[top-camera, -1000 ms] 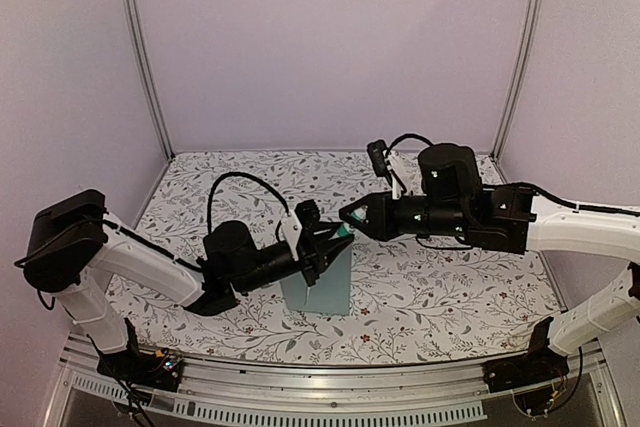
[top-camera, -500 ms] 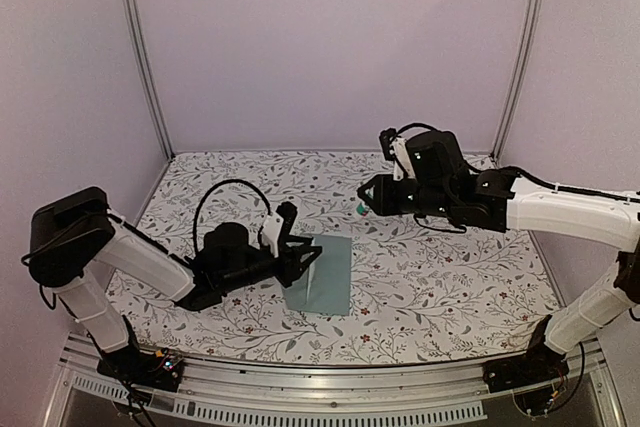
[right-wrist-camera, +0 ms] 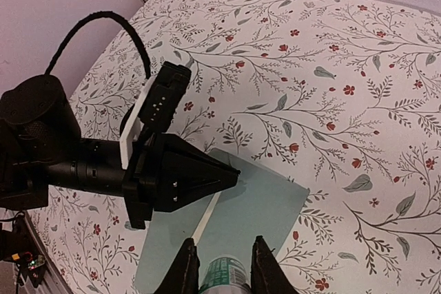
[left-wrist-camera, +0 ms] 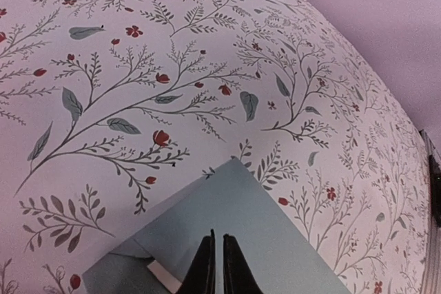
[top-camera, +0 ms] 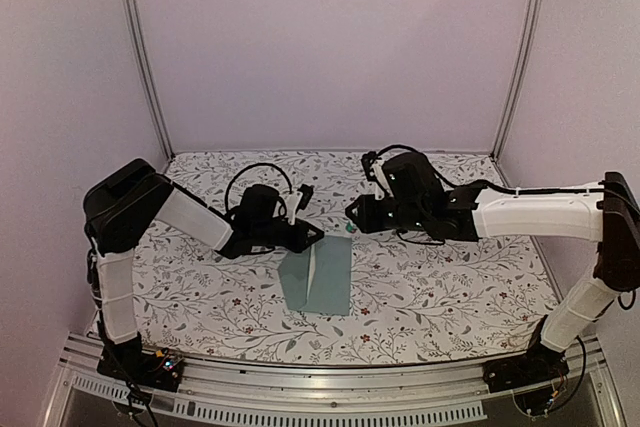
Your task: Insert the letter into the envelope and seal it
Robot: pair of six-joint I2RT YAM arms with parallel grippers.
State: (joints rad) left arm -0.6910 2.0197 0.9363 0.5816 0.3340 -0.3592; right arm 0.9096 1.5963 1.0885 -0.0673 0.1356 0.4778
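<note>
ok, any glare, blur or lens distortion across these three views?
Top external: even soft light, sharp, no glare on the envelope. Left wrist: strong fisheye, the table bulges, left gripper cropped at the bottom edge. Right wrist: table's far edge curves, green-topped stick in the right gripper slightly soft.

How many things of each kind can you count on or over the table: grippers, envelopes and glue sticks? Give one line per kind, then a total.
Grippers: 2, the left gripper and the right gripper
Envelopes: 1, the teal envelope lying flat
Glue sticks: 1, the glue stick held in the right gripper
Total: 4
</note>
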